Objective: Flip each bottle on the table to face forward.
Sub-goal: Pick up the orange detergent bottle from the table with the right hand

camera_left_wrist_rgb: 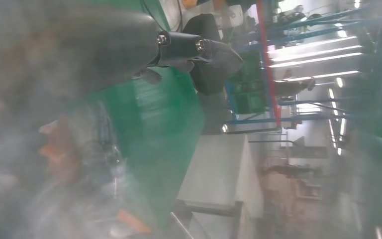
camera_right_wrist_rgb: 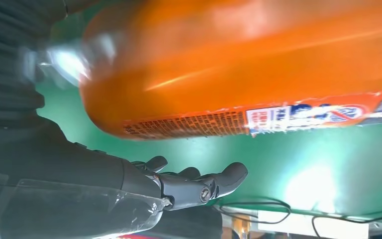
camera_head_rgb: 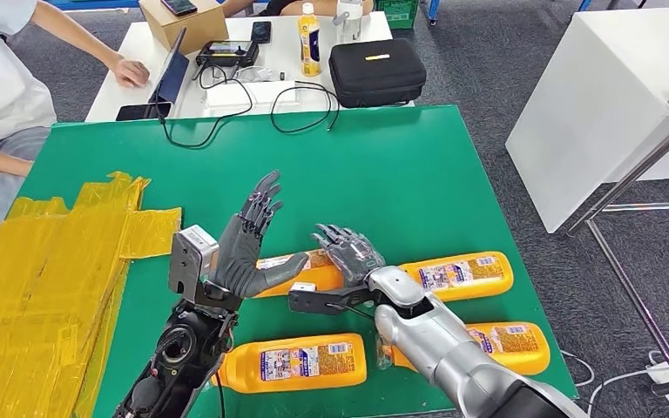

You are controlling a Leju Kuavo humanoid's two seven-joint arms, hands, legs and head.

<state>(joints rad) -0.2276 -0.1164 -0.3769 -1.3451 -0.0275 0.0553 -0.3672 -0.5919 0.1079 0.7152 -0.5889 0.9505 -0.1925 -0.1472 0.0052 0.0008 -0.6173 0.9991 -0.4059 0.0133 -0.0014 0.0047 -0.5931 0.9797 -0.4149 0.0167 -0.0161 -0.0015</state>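
Orange bottle [camera_head_rgb: 309, 272] beside the right hand [camera_head_rgb: 348, 252], both hands spread empty, left hand [camera_head_rgb: 248, 239] raised; rolling is risked if nudged.

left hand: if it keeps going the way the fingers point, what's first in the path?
Probably nothing close. The left hand is raised with its fingers pointing up and away over bare green table. The black case lies further along, but right of that line; depth is unclear.

Green table [camera_head_rgb: 401, 165] carries orange bottles [camera_head_rgb: 314, 361], yellow tape [camera_head_rgb: 43, 287].
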